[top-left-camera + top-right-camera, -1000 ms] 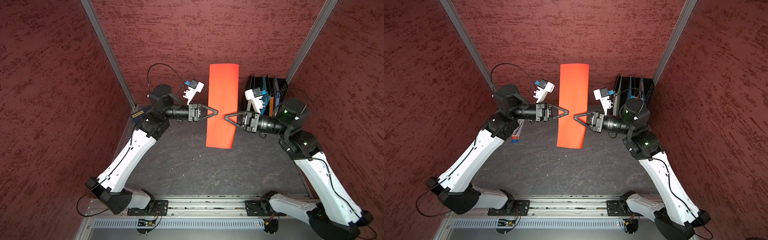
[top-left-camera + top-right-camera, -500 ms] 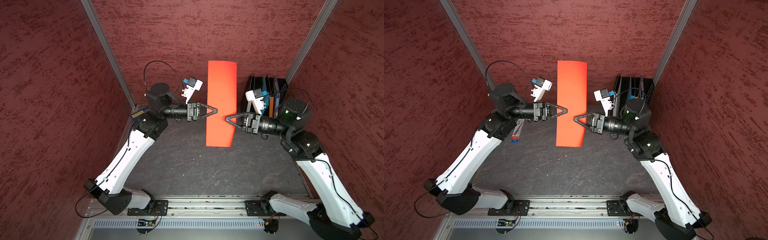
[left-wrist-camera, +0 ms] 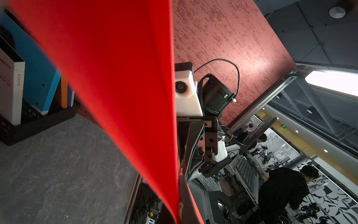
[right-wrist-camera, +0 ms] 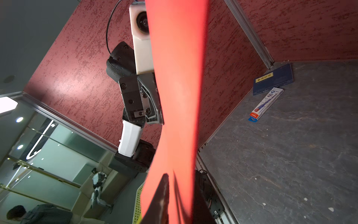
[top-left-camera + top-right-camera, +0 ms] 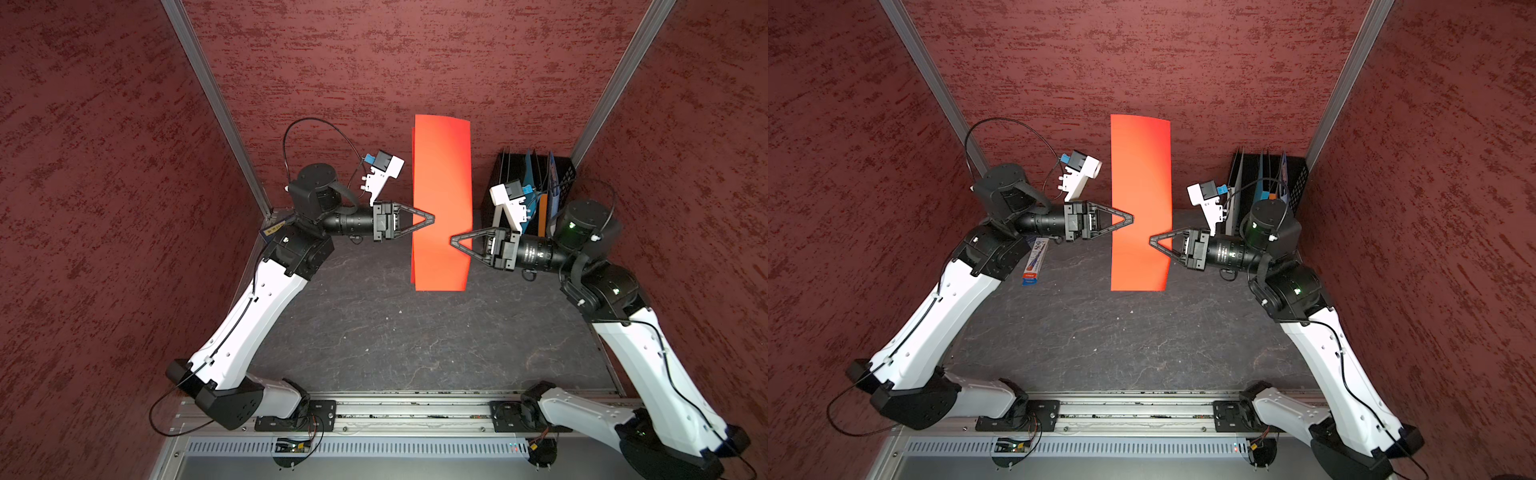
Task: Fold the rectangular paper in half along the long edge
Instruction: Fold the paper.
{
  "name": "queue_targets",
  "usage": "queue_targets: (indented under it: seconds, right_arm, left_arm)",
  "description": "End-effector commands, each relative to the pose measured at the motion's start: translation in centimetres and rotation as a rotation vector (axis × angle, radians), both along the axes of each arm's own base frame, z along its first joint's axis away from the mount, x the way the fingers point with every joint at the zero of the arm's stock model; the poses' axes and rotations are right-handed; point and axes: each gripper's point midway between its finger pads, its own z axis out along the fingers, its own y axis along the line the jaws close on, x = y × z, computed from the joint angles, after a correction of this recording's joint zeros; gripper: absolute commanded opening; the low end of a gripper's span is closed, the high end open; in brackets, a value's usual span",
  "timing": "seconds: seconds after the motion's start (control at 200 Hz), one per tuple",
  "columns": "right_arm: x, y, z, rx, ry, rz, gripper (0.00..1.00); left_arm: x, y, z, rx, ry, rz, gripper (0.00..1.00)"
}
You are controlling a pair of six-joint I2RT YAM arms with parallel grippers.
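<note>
The rectangular paper [image 5: 441, 187] [image 5: 1140, 187] is a bright red-orange sheet held up above the back of the table, long edges running front to back. A second layer peeks out along its left long edge. My left gripper [image 5: 432, 218] [image 5: 1131, 218] is shut on that left edge; in the left wrist view the paper [image 3: 120, 77] runs straight into the pinched jaws [image 3: 179, 209]. My right gripper [image 5: 453, 240] [image 5: 1151, 240] reaches over the right long edge. In the right wrist view one dark finger [image 4: 161, 199] lies against the paper [image 4: 178, 77], and the other shows past the sheet's right edge.
A black file rack [image 5: 536, 187] with upright books stands at the back right, just behind the right wrist. A dark blue book with a yellow label [image 4: 273, 79] and a pen package [image 5: 1034, 262] lie by the left wall. The dark slate table [image 5: 395, 332] spreads out in front.
The paper has drifted slightly up and to the left. The left arm's upper joints have swung outward toward the left wall. Both grippers stay at the sheet's long edges.
</note>
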Motion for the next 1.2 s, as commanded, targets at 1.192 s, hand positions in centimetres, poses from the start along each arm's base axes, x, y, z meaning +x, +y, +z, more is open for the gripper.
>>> queue_targets:
  seconds: [1.192]
  right_arm:
    - [-3.2,-0.3,-0.9,0.032,0.034,0.106,0.26]
  left_arm:
    - [0.1,0.1,3.5,-0.043,-0.09,0.005,0.0]
